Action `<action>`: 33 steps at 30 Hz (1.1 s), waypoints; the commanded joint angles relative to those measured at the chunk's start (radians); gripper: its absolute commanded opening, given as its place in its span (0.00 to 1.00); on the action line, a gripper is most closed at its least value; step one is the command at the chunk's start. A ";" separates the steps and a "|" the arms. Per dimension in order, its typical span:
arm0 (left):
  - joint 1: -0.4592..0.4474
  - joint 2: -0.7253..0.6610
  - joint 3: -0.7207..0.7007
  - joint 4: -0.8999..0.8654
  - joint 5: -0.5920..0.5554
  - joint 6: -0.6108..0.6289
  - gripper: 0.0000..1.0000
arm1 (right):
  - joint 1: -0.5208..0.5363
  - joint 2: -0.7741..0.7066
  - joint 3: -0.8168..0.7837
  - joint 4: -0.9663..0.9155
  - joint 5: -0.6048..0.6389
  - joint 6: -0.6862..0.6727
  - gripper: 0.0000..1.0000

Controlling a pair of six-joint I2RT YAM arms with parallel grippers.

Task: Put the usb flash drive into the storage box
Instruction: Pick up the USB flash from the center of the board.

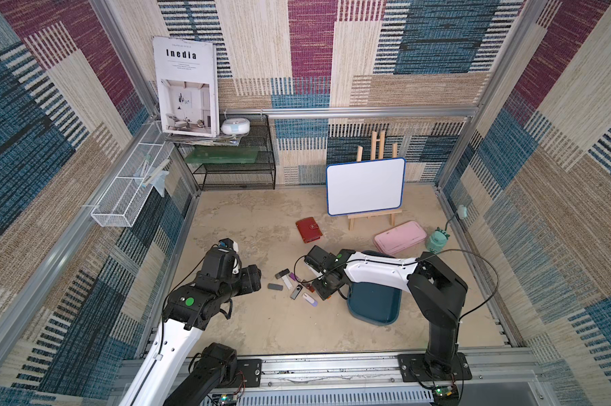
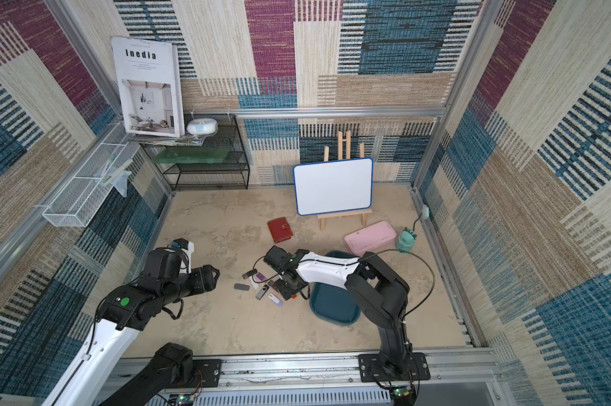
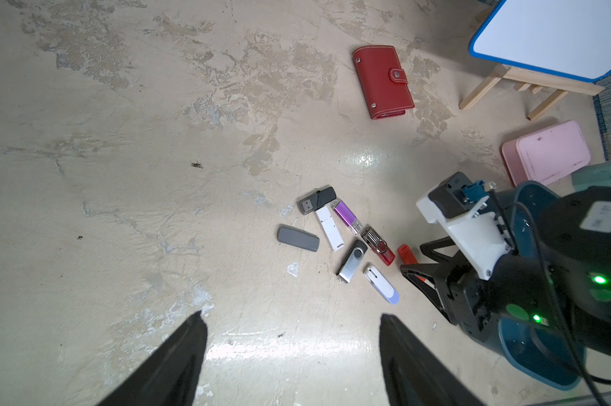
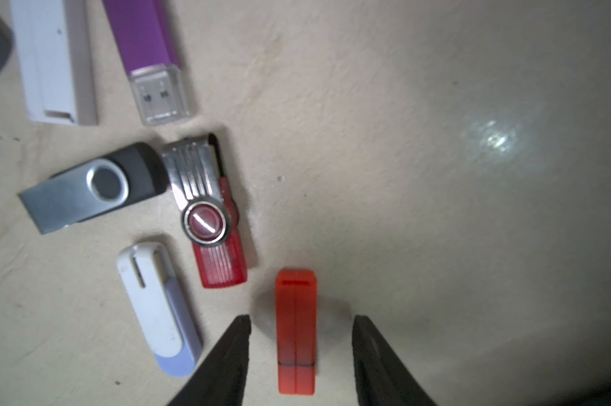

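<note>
Several usb flash drives lie in a loose pile on the beige floor. An orange-red usb flash drive [image 4: 296, 330] lies flat at the pile's edge nearest the storage box [image 1: 374, 305], a dark teal tray partly under my right arm. My right gripper [image 4: 302, 318] is down over this drive, one finger on each side, with a gap at both sides. A red swivel drive [image 4: 212, 218] and a white-lilac drive [image 4: 156, 305] lie close by. My left gripper [image 3: 293, 315] hangs open above bare floor, left of the pile, holding nothing.
A red wallet [image 1: 308, 229] lies behind the pile. Behind the tray lie a pink case [image 1: 399, 237] and a teal toy [image 1: 437, 240]. A whiteboard on an easel [image 1: 365, 186] stands at the back. A black wire shelf [image 1: 237, 154] fills the back left corner.
</note>
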 commanded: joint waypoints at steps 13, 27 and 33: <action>-0.002 0.004 -0.003 0.004 -0.006 0.004 0.81 | 0.023 0.047 -0.018 -0.015 0.050 0.011 0.27; -0.002 0.009 -0.004 0.002 -0.007 0.004 0.81 | 0.020 -0.111 0.089 -0.062 0.114 -0.001 0.11; -0.002 0.007 -0.003 0.004 -0.003 0.004 0.81 | -0.072 -0.333 0.040 -0.073 0.142 0.015 0.10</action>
